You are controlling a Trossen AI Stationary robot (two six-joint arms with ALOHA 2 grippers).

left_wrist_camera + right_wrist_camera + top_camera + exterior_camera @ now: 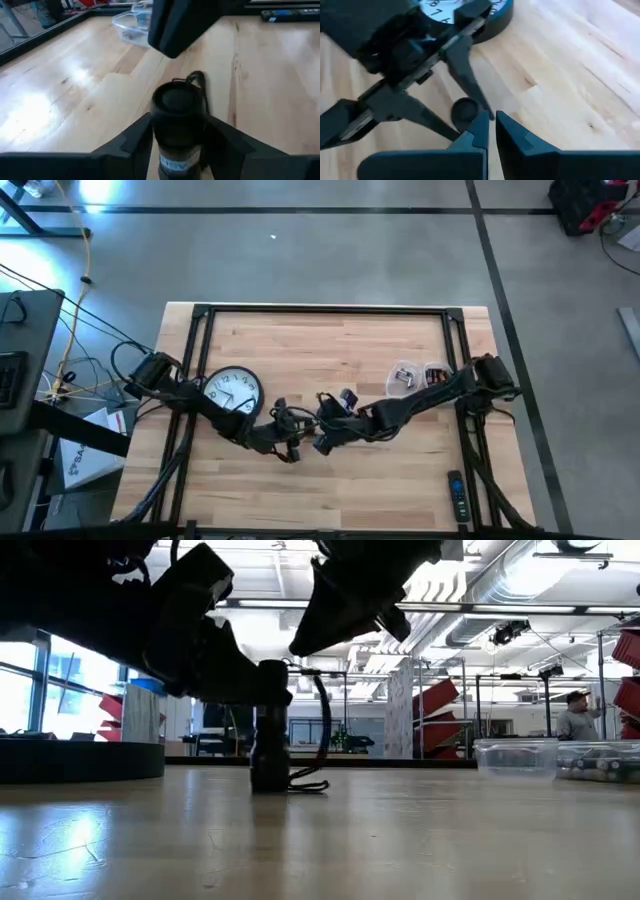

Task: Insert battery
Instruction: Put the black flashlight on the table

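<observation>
A black flashlight stands upright on the wooden table, its round top end facing up and its cord looping to the table beside it. My left gripper is shut on its body. My right gripper hovers just above and beside the flashlight's top, its fingers shut with nothing visible between them. In the high view both grippers meet near the table's middle. Batteries are in view. My left gripper pinches the flashlight's body between its two fingers, just below the top end, coming in roughly level from the table's left and lying across the body. The flashlight stands upright, its bottom end on the table.
A round white-faced clock lies flat at the left, under my left arm. Two clear plastic containers sit at the right. A dark remote lies near the front right corner. A black frame borders the table.
</observation>
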